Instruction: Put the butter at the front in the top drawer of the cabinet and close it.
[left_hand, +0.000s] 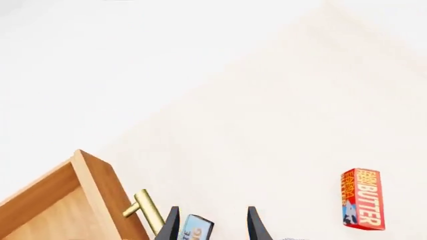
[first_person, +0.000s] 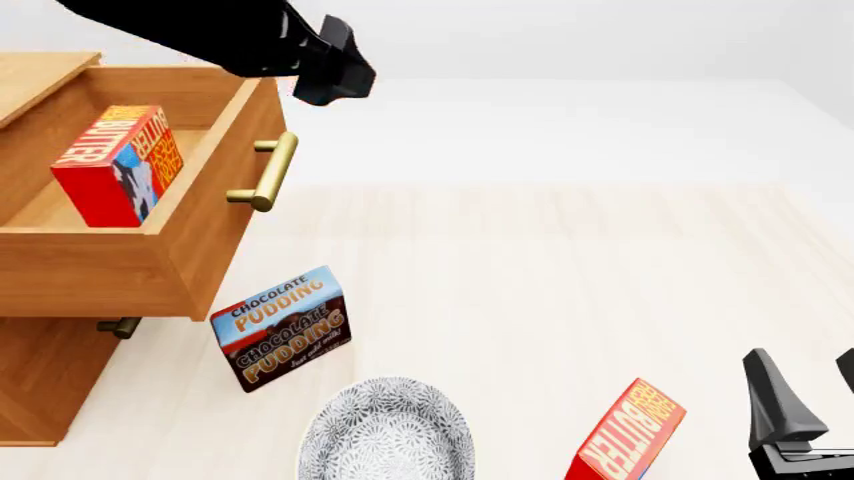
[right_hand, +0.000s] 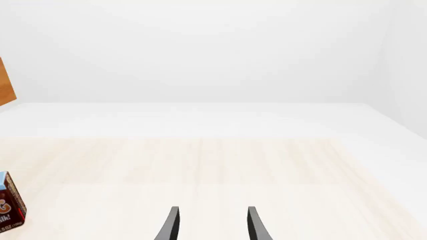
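Observation:
One butter carton (first_person: 115, 163) lies tilted inside the open top drawer (first_person: 214, 255) of the cabinet (first_person: 40, 390). A second butter carton (first_person: 627, 438) stands on the table near the front edge; it also shows in the left wrist view (left_hand: 363, 199). My left gripper (first_person: 336, 75) hovers above the drawer's front and its brass handle (first_person: 267, 172). In its wrist view the left gripper (left_hand: 212, 225) is open and empty, beside the drawer corner (left_hand: 100, 195). My right gripper (first_person: 807, 378) is open and empty at the front right, just right of the second butter; its wrist view shows the right gripper (right_hand: 212, 225) over bare table.
A chocolate pudding box (first_person: 280, 325) stands just in front of the drawer; it also shows in the left wrist view (left_hand: 197, 229) and the right wrist view (right_hand: 10, 207). A patterned bowl (first_person: 387, 435) sits at the front. The lower drawer's handle (first_person: 118, 326) shows under the open drawer.

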